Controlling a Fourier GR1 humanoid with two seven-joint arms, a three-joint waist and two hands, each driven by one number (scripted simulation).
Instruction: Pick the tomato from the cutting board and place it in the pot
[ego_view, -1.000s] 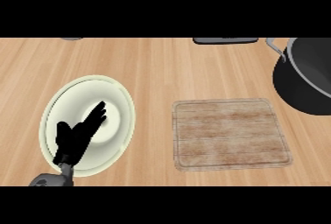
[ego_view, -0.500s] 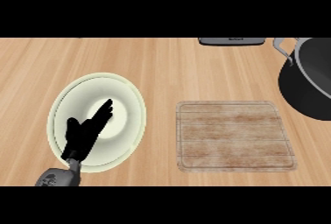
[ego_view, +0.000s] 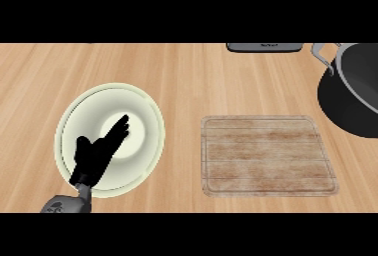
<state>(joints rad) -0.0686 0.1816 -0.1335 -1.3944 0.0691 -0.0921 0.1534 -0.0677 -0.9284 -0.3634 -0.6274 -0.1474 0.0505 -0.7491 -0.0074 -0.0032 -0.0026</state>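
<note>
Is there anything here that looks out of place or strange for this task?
Yes. The cutting board is bare: no tomato shows on it or anywhere on the counter. What is inside the pot is cut off by the view's edge. The left hand rests open over a plate. Nothing looks spilled or damaged.

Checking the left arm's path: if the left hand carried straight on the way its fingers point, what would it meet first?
The left hand points up and right across the plate. Going on, it would cross the plate's far rim first, then bare counter; its height above the plate is unclear.
</note>
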